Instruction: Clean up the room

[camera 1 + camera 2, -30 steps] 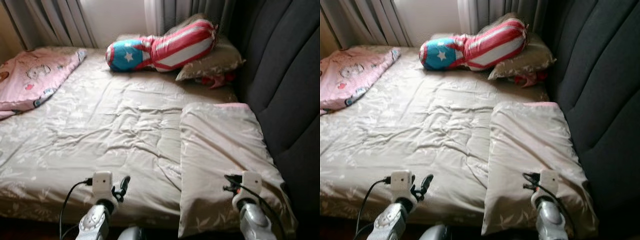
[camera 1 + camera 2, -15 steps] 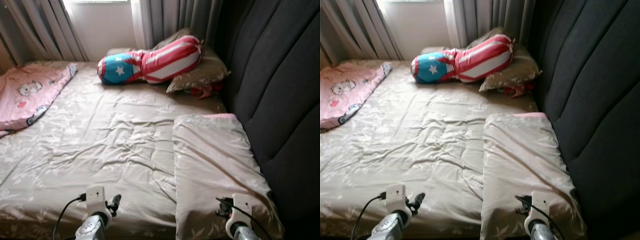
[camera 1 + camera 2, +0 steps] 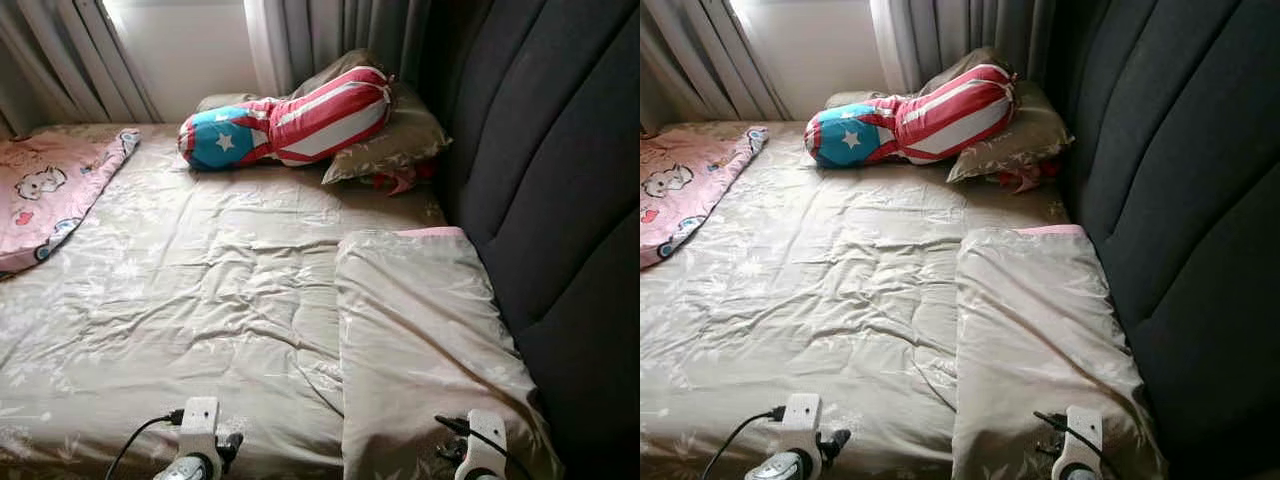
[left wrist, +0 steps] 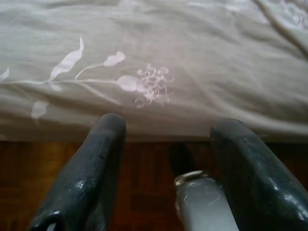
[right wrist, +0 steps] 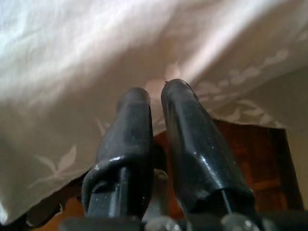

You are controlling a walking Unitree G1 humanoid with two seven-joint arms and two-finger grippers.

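1. While both arms sit low at the bottom edge of the eye views, the bed (image 3: 200, 290) takes up most of the frame, spread with a wrinkled beige sheet.
2. At the lower right of the frame lies a beige pillow (image 3: 420, 340), flat against the dark headboard (image 3: 560, 180), with a pink edge at its far end.
3. At the upper middle, a red, white and blue bolster (image 3: 285, 120) leans on a second pillow (image 3: 390, 145) by the curtains (image 3: 330, 35).
4. At the upper left edge lies a pink blanket (image 3: 45, 195).
5. At the bottom left, the left gripper (image 4: 166, 127) shows its fingers spread wide with nothing between them; in its wrist view they hang over the sheet's hem, wooden floor (image 4: 144, 183) below. The bolster and blanket are well apart from it, far up the bed.
6. At the bottom right, the right gripper (image 5: 155, 89) has its fingers pressed almost together, empty, their tips just before the near end of the pillow.
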